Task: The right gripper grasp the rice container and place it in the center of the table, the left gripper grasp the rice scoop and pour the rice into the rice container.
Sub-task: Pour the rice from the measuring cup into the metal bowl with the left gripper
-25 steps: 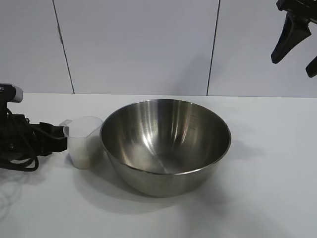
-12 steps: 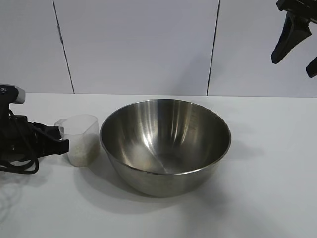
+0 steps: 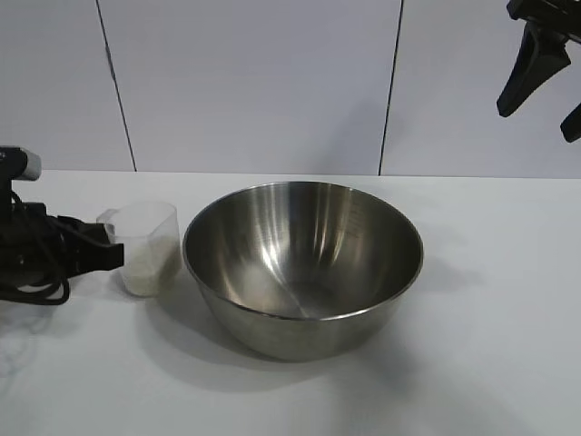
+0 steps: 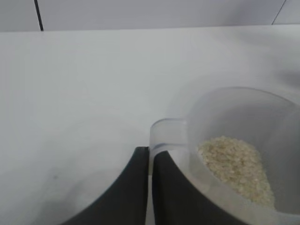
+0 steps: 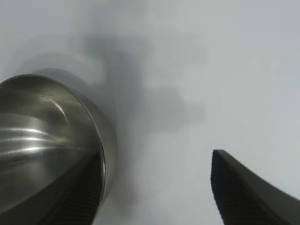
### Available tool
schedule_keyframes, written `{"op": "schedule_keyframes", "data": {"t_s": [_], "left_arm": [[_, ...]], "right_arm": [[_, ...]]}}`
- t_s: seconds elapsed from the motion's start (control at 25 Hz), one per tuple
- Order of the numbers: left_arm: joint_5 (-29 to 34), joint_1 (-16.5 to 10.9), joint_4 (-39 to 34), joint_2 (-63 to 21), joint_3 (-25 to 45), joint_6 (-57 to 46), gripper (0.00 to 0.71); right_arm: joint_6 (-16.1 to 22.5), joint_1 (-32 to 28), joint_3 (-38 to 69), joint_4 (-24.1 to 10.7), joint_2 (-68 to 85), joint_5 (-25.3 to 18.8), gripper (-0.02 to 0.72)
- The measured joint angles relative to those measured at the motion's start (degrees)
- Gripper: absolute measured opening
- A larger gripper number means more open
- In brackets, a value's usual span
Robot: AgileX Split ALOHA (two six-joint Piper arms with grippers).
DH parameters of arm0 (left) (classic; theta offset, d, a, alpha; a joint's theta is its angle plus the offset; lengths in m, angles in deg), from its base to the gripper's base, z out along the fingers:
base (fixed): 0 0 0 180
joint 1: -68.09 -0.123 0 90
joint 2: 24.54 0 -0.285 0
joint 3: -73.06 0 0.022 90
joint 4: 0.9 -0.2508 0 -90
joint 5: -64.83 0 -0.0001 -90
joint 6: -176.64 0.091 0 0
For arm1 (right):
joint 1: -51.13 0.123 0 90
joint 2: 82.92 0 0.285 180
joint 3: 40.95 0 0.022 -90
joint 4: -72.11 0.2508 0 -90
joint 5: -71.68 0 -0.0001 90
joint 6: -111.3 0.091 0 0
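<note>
The rice container [image 3: 304,263], a wide steel bowl, stands on the white table [image 3: 490,300] at its middle and looks empty. The rice scoop [image 3: 143,247], a frosted plastic cup, is just left of the bowl, upright, low over the table. It holds rice [image 4: 234,166]. My left gripper [image 3: 116,254] comes in from the left and is shut on the scoop's lip tab [image 4: 166,133]. In the left wrist view my left gripper [image 4: 150,157] pinches that tab. My right gripper [image 3: 538,118] hangs open high at the upper right, empty. The bowl's rim [image 5: 101,140] shows beside my right gripper [image 5: 157,157].
A pale panelled wall [image 3: 254,82] stands behind the table. The left arm's black cable [image 3: 36,291] hangs in a loop above the table at the far left. Bare tabletop lies to the right of the bowl and in front of it.
The left gripper has carried the scoop slightly up and to the left, a little away from the bowl. The bowl and the right gripper have not moved.
</note>
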Motion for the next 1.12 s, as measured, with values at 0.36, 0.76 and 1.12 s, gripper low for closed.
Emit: {"op": "schedule_keyframes", "data": {"t_s": [0.36, 0.76, 1.12], "left_arm": [[6.0, 0.0, -1.6, -11.1, 0.1, 2.8, 0.010], [15.0, 0.0, -13.1, -19.6, 0.2, -0.8, 0.010], [21.4, 0.1, -21.9, -22.4, -2.1, -4.9, 0.010]], "right_arm": [[0.0, 0.0, 0.0, 0.0, 0.0, 0.0, 0.463], [-0.1, 0.0, 0.0, 0.0, 0.0, -0.1, 0.463], [-0.1, 0.0, 0.0, 0.0, 0.0, -0.2, 0.463]]}}
